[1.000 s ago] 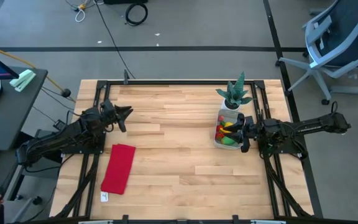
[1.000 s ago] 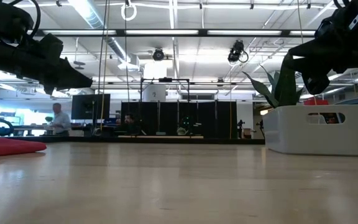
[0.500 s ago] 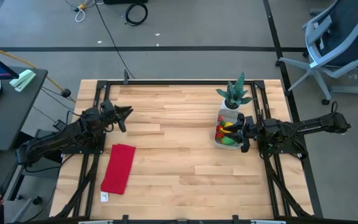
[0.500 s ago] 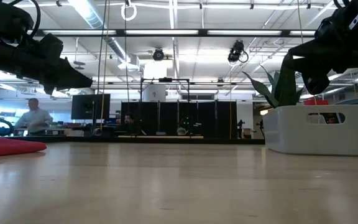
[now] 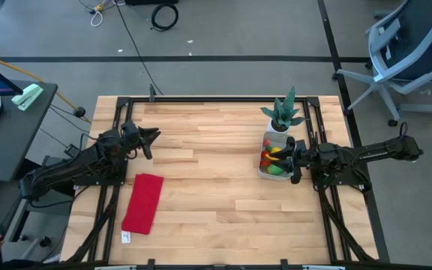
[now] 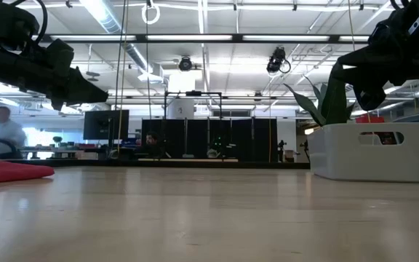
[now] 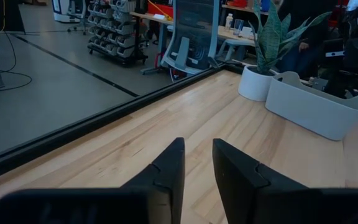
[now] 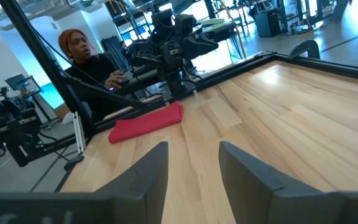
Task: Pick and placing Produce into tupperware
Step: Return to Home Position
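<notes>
The tupperware (image 5: 265,169) stands at the table's right, just near of a spiky plant in a white pot (image 5: 284,114). The produce (image 5: 274,159), in green, yellow, orange and red, lies piled inside it. The tub also shows in the low view (image 6: 369,153) and the left wrist view (image 7: 319,107). My right gripper (image 5: 290,160) is open and empty, in the air by the tub's right rim, pointing toward the table's left; it shows in its wrist view (image 8: 193,158). My left gripper (image 5: 153,142) is open and empty above the table's far left part (image 7: 197,155).
A flat red cloth (image 5: 142,202) lies at the near left and shows in the right wrist view (image 8: 148,123). Bare wood lies between the two arms. A person (image 8: 86,62) sits beyond the table's left side. Black frame rails (image 5: 216,98) run along the table's edges.
Both arms and the tub have kept still. A person far off in the room behind the table has walked toward the left of the low view.
</notes>
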`<state>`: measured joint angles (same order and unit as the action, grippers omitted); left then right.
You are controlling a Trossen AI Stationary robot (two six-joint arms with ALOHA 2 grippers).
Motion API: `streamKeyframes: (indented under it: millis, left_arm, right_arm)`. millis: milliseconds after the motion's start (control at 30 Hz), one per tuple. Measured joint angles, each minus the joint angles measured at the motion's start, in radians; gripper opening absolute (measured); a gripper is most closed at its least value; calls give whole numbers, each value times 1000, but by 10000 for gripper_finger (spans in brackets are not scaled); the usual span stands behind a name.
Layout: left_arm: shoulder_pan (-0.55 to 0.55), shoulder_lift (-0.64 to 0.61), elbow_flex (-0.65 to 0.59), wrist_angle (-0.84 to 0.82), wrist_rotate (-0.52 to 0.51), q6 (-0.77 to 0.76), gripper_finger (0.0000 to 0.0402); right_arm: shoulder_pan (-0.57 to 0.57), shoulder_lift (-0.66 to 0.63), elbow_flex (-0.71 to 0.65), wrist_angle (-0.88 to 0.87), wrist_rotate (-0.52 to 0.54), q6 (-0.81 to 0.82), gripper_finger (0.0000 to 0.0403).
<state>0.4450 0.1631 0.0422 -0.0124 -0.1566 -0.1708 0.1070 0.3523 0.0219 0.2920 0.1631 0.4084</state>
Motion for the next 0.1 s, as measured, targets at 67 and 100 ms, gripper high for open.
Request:
streamKeyframes:
  millis: [67, 100]
  left_arm:
    - [0, 0, 0, 0, 0, 0, 86]
    - [0, 0, 0, 0, 0, 0, 85]
  right_arm:
    - [0, 0, 0, 0, 0, 0, 150]
    - [0, 0, 0, 0, 0, 0, 150]
